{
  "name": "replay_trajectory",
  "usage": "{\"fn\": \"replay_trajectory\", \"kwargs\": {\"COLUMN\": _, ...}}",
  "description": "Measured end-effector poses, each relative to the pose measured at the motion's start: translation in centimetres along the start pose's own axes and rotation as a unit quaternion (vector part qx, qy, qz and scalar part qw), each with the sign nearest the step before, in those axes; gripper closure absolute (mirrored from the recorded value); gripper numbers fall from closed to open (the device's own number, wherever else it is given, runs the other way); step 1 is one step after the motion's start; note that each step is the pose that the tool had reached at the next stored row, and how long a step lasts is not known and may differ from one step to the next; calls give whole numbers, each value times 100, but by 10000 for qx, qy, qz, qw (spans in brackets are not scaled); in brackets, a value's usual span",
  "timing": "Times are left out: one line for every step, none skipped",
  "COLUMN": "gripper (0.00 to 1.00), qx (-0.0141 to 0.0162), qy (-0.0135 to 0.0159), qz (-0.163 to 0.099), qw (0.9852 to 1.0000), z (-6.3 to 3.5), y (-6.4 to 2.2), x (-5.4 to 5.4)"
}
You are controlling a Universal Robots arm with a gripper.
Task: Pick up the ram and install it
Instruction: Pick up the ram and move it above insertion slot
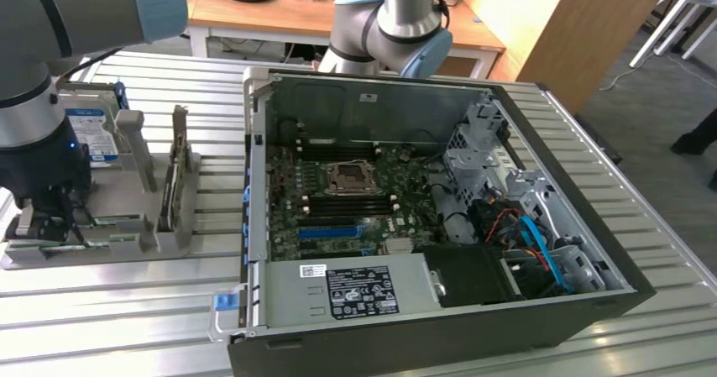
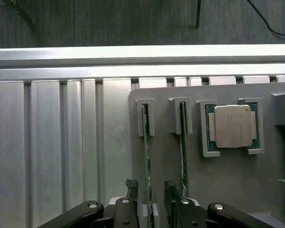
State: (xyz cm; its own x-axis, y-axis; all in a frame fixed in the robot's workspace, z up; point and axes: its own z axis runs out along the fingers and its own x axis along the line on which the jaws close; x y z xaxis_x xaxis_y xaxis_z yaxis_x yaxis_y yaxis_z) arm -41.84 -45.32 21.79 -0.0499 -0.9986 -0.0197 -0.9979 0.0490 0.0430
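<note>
From the wrist view, the gripper (image 2: 150,187) is cut off at the frame edge, so I see just its 2 dark fingertips (image 2: 130,186) and the knuckles behind them. The jaws stand wide apart with the ram (image 2: 145,142) between them. The green stick stands on edge in a slot of the grey holder (image 2: 228,190), and a gap shows on each side of it. I cannot tell whether either fingertip touches it. Its chips and sticker are turned away from view.

A second stick (image 2: 183,142) stands in the neighbouring slot, just outside 1 fingertip and partly hidden by it. A processor (image 2: 232,126) sits in its own recess nearby.

In the exterior view the gripper (image 1: 45,222) is low over the holder, at that view's left. It is beside a blue-labelled hard drive (image 1: 92,138) and an upright expansion card (image 1: 171,175).

Everything rests on a ribbed aluminium table (image 1: 112,310). The open computer case (image 1: 370,108) lies on its side there, showing its motherboard (image 1: 336,201). A wooden desk (image 1: 291,16) and cabinet (image 1: 560,24) stand behind.
</note>
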Motion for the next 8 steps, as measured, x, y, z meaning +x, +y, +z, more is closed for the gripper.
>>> {"fn": "replay_trajectory", "kwargs": {"gripper": 64, "qx": 0, "qy": 0, "qz": 0, "qw": 10000, "z": 8, "y": 0, "x": 0}}
{"fn": "replay_trajectory", "kwargs": {"gripper": 64, "qx": 0, "qy": 0, "qz": 0, "qw": 10000, "z": 16, "y": -1, "x": 0}}
{"fn": "replay_trajectory", "kwargs": {"gripper": 64, "qx": 0, "qy": 0, "qz": -1, "qw": 10000, "z": 24, "y": -1, "x": 1}}
{"fn": "replay_trajectory", "kwargs": {"gripper": 64, "qx": 0, "qy": 0, "qz": -1, "qw": 10000, "z": 32, "y": -1, "x": 1}}
{"fn": "replay_trajectory", "kwargs": {"gripper": 64, "qx": 0, "qy": 0, "qz": -2, "qw": 10000, "z": 39, "y": -2, "x": 1}}
{"fn": "replay_trajectory", "kwargs": {"gripper": 64, "qx": 0, "qy": 0, "qz": -2, "qw": 10000, "z": 46, "y": -2, "x": 1}}
{"fn": "replay_trajectory", "kwargs": {"gripper": 64, "qx": -1, "qy": 1, "qz": -3, "qw": 10000, "z": 50, "y": -2, "x": 2}}
{"fn": "replay_trajectory", "kwargs": {"gripper": 64, "qx": -1, "qy": 1, "qz": -4, "qw": 10000, "z": 52, "y": -2, "x": 1}}
